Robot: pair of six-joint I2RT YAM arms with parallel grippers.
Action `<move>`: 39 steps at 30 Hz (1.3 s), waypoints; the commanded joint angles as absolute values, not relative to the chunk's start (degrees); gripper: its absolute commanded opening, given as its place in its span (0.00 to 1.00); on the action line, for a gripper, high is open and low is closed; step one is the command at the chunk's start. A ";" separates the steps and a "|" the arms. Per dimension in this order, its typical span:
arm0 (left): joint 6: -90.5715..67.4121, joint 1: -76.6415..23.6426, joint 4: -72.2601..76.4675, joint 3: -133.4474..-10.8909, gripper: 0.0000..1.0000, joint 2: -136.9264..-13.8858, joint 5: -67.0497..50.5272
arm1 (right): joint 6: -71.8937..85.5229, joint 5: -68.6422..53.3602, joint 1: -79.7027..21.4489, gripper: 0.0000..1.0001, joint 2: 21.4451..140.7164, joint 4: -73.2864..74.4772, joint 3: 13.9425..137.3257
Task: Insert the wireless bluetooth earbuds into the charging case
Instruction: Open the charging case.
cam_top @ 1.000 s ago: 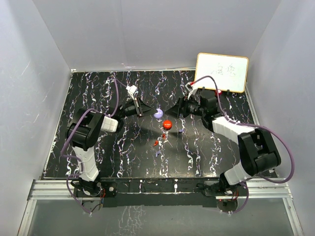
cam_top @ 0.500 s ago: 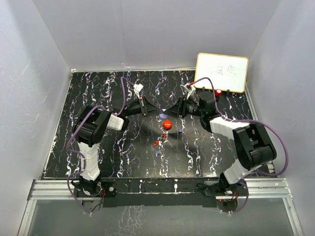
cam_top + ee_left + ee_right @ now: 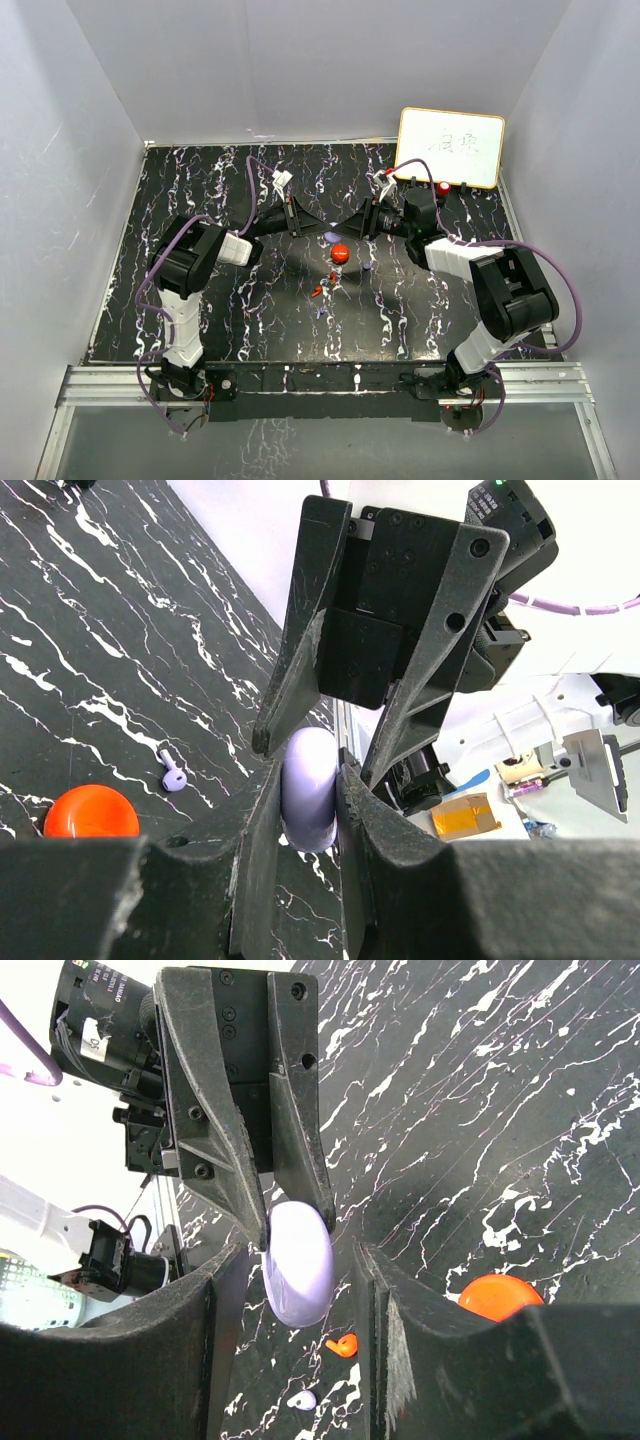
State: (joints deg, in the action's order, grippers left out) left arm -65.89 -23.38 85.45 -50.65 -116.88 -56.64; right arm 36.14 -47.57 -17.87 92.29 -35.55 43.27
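The red earbuds are lying loose on the desk, just on the arm-base side of the red case. A lavender earbud is lying just to the right of that case. None of them is sitting in a case, and they are lying where they were a second ago, as is the red case.

The lavender case is hanging in the air just beyond the red case, on the far-wall side. The left hand is clamping it on edge between its fingers. A second ago this hand was holding the case slightly farther left, close to the other arm; it has since edged in toward the red case.

The right hand has also come in to meet it, tip to tip. Its fingers are standing apart, straddling the lavender case with a narrow gap on each side. The whiteboard is leaning well to the right of the red case, by the far wall.
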 commanded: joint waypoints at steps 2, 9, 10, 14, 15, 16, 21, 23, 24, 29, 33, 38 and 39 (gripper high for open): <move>-65.74 -23.36 90.64 -50.90 0.00 -114.79 -57.66 | 37.00 -48.75 -17.18 0.42 90.55 -40.55 42.37; -65.97 -23.38 91.50 -50.58 0.00 -114.36 -58.00 | 38.30 -50.03 -16.34 0.39 90.40 -42.17 41.81; -65.95 -23.38 91.46 -50.49 0.00 -114.32 -58.01 | 38.54 -50.16 -16.22 0.39 90.34 -42.86 41.57; -66.49 -23.38 92.22 -50.46 0.00 -114.42 -58.27 | 39.98 -50.80 -15.90 0.36 90.45 -44.80 41.14; -66.76 -23.38 92.57 -50.43 0.00 -114.57 -58.27 | 40.26 -51.02 -15.83 0.36 90.48 -45.28 41.12; -67.00 -23.38 92.94 -50.44 0.00 -114.65 -58.34 | 40.58 -51.26 -15.82 0.36 90.57 -45.73 41.05; -67.68 -23.46 93.94 -50.49 0.00 -114.88 -58.66 | 41.00 -51.65 -15.67 0.31 90.80 -46.50 41.13; -67.72 -23.57 93.82 -50.70 0.00 -114.92 -58.86 | 41.03 -51.84 -15.68 0.29 90.81 -46.54 41.22; -67.76 -23.60 93.85 -50.78 0.00 -114.98 -58.95 | 41.08 -52.02 -15.68 0.29 90.87 -46.58 41.30; -67.87 -24.07 94.06 -51.31 0.00 -115.31 -59.15 | 41.36 -52.23 -15.70 0.29 91.13 -46.94 41.31; -68.06 -24.25 94.20 -51.80 0.00 -115.53 -59.36 | 41.40 -52.39 -15.71 0.26 91.14 -47.17 41.22; -68.17 -24.59 94.33 -51.99 0.00 -115.50 -59.40 | 41.69 -53.05 -15.70 0.17 91.33 -47.67 41.24; -68.18 -24.61 94.36 -51.96 0.00 -115.52 -59.41 | 41.84 -53.08 -15.73 0.15 91.35 -47.90 41.16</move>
State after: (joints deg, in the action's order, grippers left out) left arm -68.64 -23.90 90.19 -50.61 -116.88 -58.11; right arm 41.41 -52.34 -15.99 92.25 -43.18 41.34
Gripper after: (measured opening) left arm 0.236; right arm 0.234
